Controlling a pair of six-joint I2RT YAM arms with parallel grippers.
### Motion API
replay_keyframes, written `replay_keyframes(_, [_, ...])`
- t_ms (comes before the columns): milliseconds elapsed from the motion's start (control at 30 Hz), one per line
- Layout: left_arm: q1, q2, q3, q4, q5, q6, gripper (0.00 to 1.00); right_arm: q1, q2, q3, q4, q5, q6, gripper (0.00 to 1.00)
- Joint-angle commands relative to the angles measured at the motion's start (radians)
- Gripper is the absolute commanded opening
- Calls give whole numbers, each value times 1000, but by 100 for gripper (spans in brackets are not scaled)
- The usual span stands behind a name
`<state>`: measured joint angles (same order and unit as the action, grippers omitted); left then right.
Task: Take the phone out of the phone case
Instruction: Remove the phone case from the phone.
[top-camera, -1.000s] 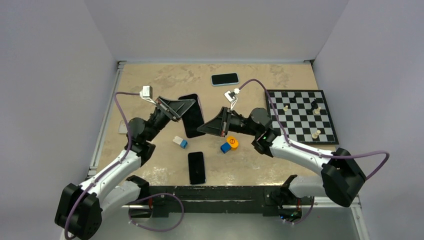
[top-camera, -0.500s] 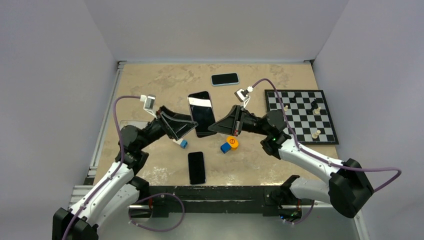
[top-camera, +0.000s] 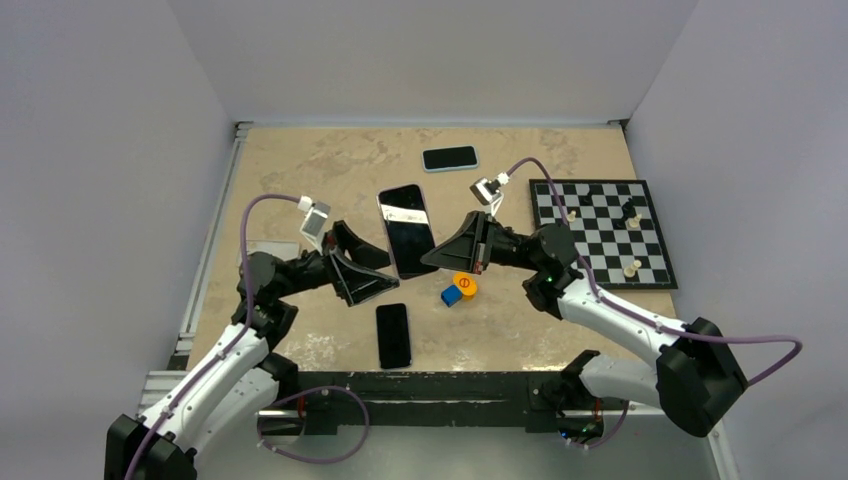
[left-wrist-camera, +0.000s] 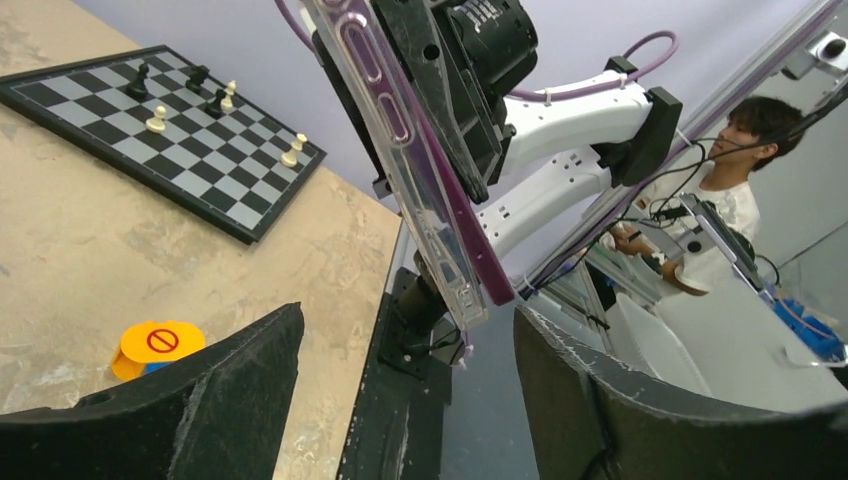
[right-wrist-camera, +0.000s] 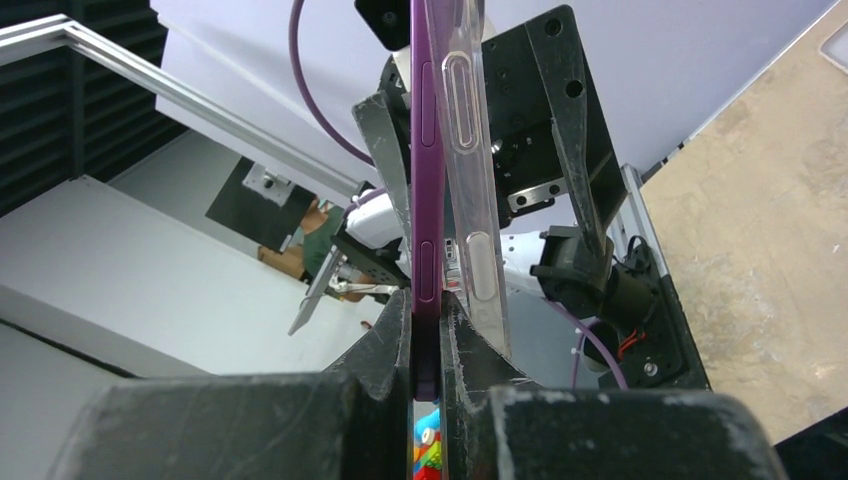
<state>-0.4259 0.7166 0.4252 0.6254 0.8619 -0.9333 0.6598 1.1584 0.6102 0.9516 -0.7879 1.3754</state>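
- Overhead, the phone (top-camera: 405, 232) is at desk centre with its dark screen facing the top camera. Its long axis runs far-to-near, with the far end leaning slightly left.
- Right jaws are pinching the phone at its near right edge. In the right wrist view, the purple rim is clamped between both fingers and the phone points straight away from the camera.
- The phone case (right-wrist-camera: 470, 150) is clear and seen edge-on, lying along the purple rim on one side. The rim shows beside the case rather than sunk into it. I cannot tell how much of the phone the case holds.
- Left jaws are spread wide, just left of the phone and not touching it. In the left wrist view, phone and case stand tilted between the two fingers, further off.
- The desk (top-camera: 300, 170) has a tan, mottled top.
  - A chessboard (top-camera: 600, 232) with a few pieces lies at the right.
  - A blue-edged handset (top-camera: 449, 158) lies at the far middle.
  - A black handset (top-camera: 393, 335) lies near the front edge.
  - An orange disc (top-camera: 464, 284) touches a blue block (top-camera: 451, 296), just beside the right jaws.
- Pale grey-lilac walls (top-camera: 420, 60) close three sides. A person (left-wrist-camera: 735, 150) in a white shirt is visible beyond the near edge.
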Motion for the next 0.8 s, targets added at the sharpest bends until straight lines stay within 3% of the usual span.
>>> replay_keyframes(0, [1,1,16,51,74,47,79,-4,-21,5,125,-11,28,0])
replay_keyframes(233, [1,9,59,-67,40,99,78,-3,-29,10,97,-16,7,0])
replay_keyframes(500, [1,49,97,-74,-9,81,77,-4,-19,10,83,-14,-11,0])
replay_keyframes(633, [1,48,138,-202,-69,122,58,-4,-15,6,84,-13,-17,0])
replay_keyframes(767, [1,51,168,-256,-123,133,51,-4,-22,11,16,-5,-67,0])
